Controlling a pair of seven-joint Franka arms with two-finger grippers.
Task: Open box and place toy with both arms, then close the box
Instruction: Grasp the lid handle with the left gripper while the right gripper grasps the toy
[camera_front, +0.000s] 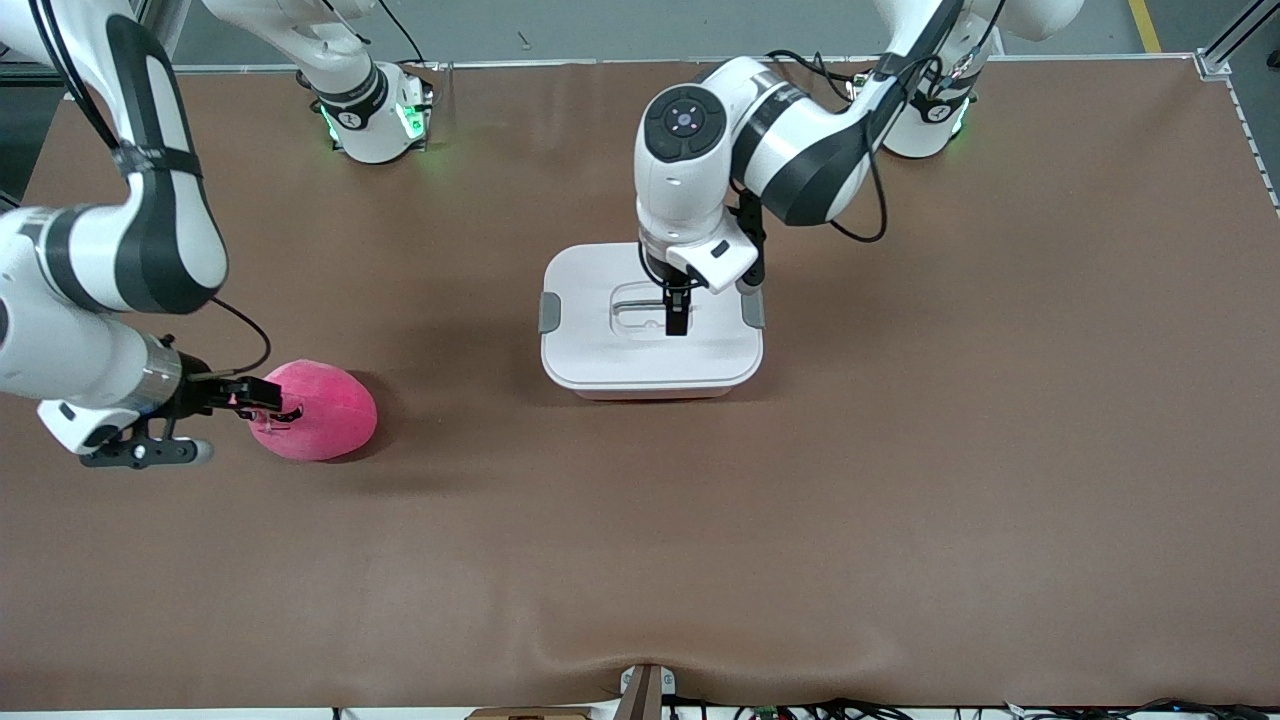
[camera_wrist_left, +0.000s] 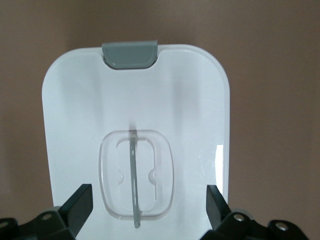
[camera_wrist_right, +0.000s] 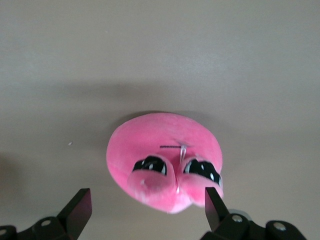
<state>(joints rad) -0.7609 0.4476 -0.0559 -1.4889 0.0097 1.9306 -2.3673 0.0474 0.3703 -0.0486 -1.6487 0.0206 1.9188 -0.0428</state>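
The box (camera_front: 650, 345) stands mid-table, its white lid (camera_wrist_left: 135, 100) shut with grey clips (camera_front: 549, 312) at both ends. My left gripper (camera_front: 678, 320) hangs well above the lid's recessed handle (camera_wrist_left: 134, 175). In the left wrist view it (camera_wrist_left: 148, 206) is open, and the fingers are still well above the handle bar. The pink plush toy (camera_front: 322, 410) lies toward the right arm's end of the table. My right gripper (camera_front: 272, 405) is high above the toy. It (camera_wrist_right: 147, 206) is open, and the toy is still well below the fingertips.
A brown cover (camera_front: 900, 450) spreads over the whole table. The green-lit arm bases (camera_front: 380, 120) (camera_front: 930, 110) stand along the edge farthest from the front camera. Cables and a bracket (camera_front: 645, 690) sit at the nearest edge.
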